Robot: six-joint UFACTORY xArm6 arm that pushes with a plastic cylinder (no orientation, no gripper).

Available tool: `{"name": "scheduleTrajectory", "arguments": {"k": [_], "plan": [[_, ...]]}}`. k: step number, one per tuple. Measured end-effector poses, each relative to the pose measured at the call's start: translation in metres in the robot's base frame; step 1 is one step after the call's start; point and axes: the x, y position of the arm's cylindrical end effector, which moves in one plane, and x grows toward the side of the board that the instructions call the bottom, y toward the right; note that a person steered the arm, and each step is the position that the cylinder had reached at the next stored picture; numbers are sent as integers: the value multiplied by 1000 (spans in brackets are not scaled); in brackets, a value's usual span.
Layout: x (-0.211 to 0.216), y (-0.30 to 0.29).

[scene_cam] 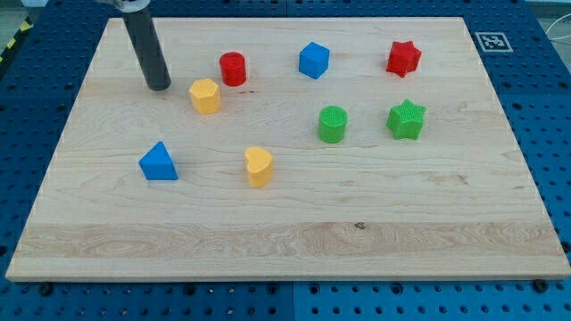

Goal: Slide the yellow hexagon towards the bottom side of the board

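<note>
Rod end effector: plain dark cylinder with no jaws, holding nothing; my tip [159, 86] rests on the counter [285, 241] just beside the yellow hexagon [205, 95], at its 9 o'clock, apart from it. Hexagon sits upper left on the board. Judged light, rigid, ribbed plastic, likely to slide easily on smooth pale wood and to turn if struck off-centre. Contact advised at its 12 o'clock face. Red cylinder [233, 69] lies near, at 1 o'clock; yellow heart-like block [259, 166] at 5 o'clock.

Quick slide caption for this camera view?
My tip rests on the wooden board at the view's upper left of the yellow hexagon, not touching it.
</note>
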Motion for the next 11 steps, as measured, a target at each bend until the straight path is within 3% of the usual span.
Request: {"name": "scheduleTrajectory", "arguments": {"k": [2, 5, 7, 9, 11], "plan": [[37, 44], [13, 16], [-9, 37], [-8, 62], [23, 69]]}}
